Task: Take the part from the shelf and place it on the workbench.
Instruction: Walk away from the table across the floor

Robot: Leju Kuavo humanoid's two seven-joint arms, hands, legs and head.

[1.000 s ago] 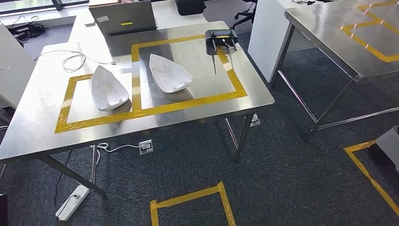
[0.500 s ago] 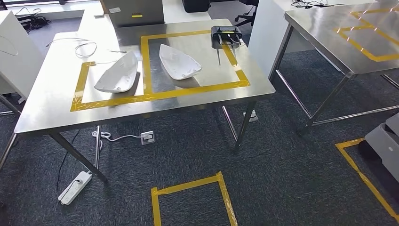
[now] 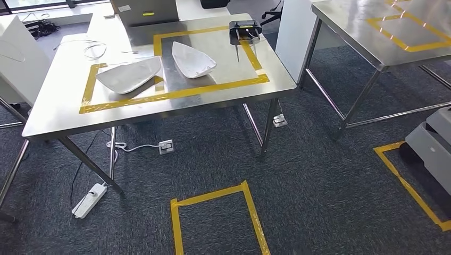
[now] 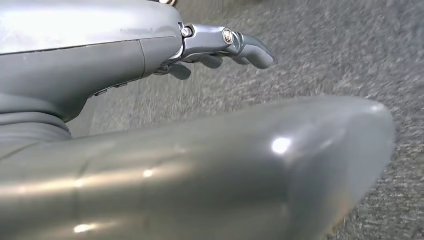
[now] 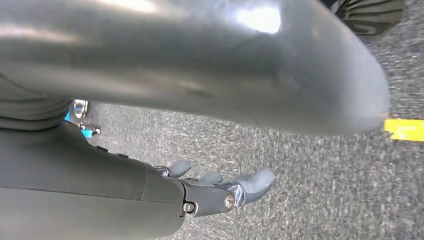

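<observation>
Two white boat-shaped parts lie on the steel workbench (image 3: 64,114). The left part (image 3: 127,75) is in the smaller yellow-taped box, and the right part (image 3: 192,59) is in the larger one. My left hand (image 4: 165,55) hangs over grey carpet with its fingers (image 4: 250,52) extended and nothing in it. My right hand (image 5: 150,195) also hangs over the carpet, its fingers (image 5: 250,182) spread and empty.
A black device (image 3: 243,32) sits at the bench's far right corner. A second steel table (image 3: 383,42) stands to the right. A grey unit (image 3: 431,143) sits at the right edge inside floor tape. A taped square (image 3: 215,218), a power strip (image 3: 89,200) and cables lie on the carpet.
The whole picture has shifted, so the camera has moved and the bench now sits higher and further left. The left white part has turned clockwise in its box.
</observation>
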